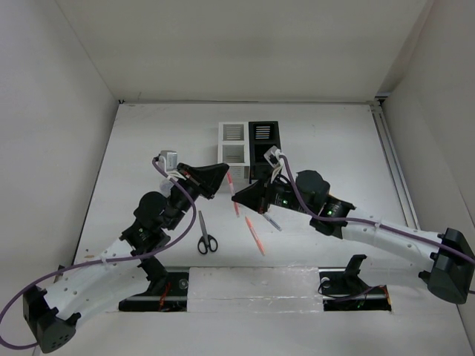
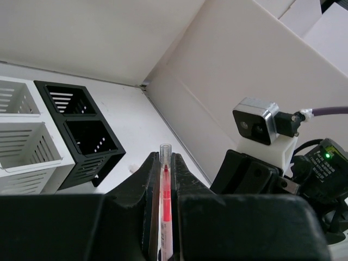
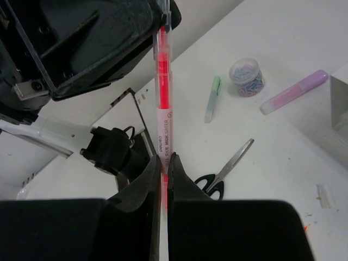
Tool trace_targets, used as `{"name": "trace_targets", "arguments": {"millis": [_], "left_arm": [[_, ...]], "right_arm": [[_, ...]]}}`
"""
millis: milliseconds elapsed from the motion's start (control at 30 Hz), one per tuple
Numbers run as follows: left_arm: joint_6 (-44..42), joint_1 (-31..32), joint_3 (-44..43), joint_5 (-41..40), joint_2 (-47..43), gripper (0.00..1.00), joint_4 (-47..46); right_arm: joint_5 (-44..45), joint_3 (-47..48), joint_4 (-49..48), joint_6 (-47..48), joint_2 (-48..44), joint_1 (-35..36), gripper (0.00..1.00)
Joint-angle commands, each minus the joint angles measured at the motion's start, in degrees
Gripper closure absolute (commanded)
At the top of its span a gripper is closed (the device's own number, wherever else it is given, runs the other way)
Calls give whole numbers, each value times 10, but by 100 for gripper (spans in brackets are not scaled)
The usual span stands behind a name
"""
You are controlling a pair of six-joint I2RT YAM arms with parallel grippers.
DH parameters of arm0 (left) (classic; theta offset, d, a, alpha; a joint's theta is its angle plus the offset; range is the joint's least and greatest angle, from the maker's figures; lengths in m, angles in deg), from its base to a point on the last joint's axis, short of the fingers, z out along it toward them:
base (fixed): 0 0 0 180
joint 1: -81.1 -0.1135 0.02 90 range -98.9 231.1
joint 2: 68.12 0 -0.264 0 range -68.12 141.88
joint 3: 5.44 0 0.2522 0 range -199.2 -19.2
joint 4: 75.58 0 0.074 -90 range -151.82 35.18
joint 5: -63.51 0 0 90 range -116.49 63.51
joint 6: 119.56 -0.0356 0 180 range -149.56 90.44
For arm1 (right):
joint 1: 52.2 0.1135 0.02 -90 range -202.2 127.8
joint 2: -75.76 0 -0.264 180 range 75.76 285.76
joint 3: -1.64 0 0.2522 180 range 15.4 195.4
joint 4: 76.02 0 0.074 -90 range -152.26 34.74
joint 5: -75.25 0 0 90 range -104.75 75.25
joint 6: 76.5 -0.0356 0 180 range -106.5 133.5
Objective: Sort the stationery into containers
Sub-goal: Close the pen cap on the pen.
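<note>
Handover step, mid-air: slim clear pen with red core (image 3: pixel 163 81) pinched at one end and near its middle, left gripper (image 2: pixel 164 161) and right gripper (image 3: pixel 164 161) both clamped on it, near white slatted organizer (image 1: pixel 220 144) and black slatted organizer (image 1: pixel 276 135). Next, likely: one gripper releases, other drops pen into compartment.

Bright, even light; soft shadows.
</note>
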Motion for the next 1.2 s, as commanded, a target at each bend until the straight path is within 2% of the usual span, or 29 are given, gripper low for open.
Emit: {"name": "trace_targets", "arguments": {"millis": [0,300,733,1167], "left_arm": [[-17,-3,14,22,-7,100,-45],[-28,-3,39,59,-7,100,-67],[-52,-3,67,135,28,100,-109],[-85,-3,78,195,28,100,-109]], "right_arm": [[5,32,-37,-2,-10,5,100],[33,32,-37,-16,-33,5,100],[17,119,-37,-55,-23,-1,100],[-70,147,-37,-105,-6,-65,100]]}}
